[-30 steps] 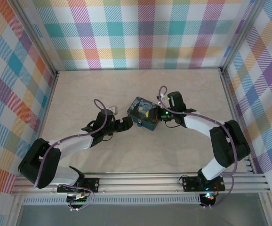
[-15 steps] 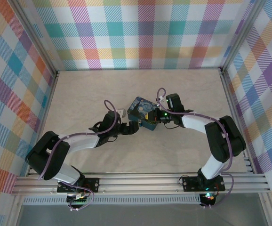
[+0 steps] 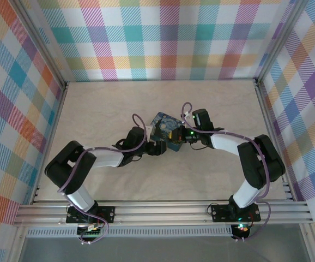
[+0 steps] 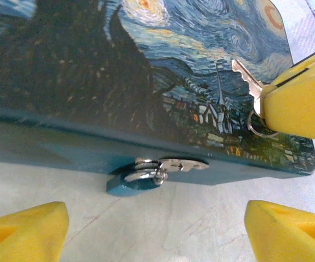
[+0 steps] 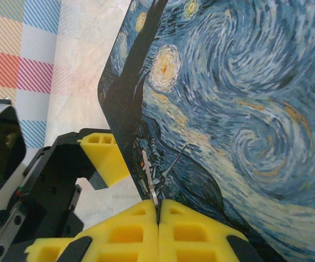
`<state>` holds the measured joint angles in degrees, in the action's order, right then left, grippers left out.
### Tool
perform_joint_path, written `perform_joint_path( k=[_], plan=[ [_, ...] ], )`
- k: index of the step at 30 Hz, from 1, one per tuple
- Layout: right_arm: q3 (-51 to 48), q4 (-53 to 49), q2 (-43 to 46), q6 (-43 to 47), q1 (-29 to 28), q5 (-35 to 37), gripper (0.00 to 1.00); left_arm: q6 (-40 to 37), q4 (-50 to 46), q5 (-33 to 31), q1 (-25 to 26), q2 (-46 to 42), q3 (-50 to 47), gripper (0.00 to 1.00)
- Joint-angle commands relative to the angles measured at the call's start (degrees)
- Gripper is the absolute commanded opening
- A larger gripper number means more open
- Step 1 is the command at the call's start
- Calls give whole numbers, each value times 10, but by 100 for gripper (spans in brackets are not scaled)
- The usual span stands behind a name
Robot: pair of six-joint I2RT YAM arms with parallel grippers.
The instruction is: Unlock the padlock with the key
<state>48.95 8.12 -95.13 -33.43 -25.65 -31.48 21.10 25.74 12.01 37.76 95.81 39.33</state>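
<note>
Right fingers (image 5: 125,229) pinch key (image 5: 149,177); left fingers (image 4: 21,229), low, flank padlock (image 4: 138,177).

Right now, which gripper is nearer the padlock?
Left. The left gripper, open, is just short of the padlock hanging on the tin; the right gripper, shut on the key, hovers over the tin.

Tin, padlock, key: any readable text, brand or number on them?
No readable text anywhere.
tin: painted night sky, no lettering.
padlock: no marking on the side that shows.
key: blade is bare; its head is hidden in the right gripper.
</note>
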Motion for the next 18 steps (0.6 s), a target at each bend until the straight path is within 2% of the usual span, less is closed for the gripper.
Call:
perform_joint_path(
  k=[1,6,18],
  plan=[
    [-21,-34,1,16,-4,18,2,-14,44,19,4,24,18,80],
    [-23,-32,2,18,-4,17,2,-14,71,0,4,47,16,77],
    [-23,-33,1,21,-4,16,2,-16,81,12,4,86,32,66]
  ],
)
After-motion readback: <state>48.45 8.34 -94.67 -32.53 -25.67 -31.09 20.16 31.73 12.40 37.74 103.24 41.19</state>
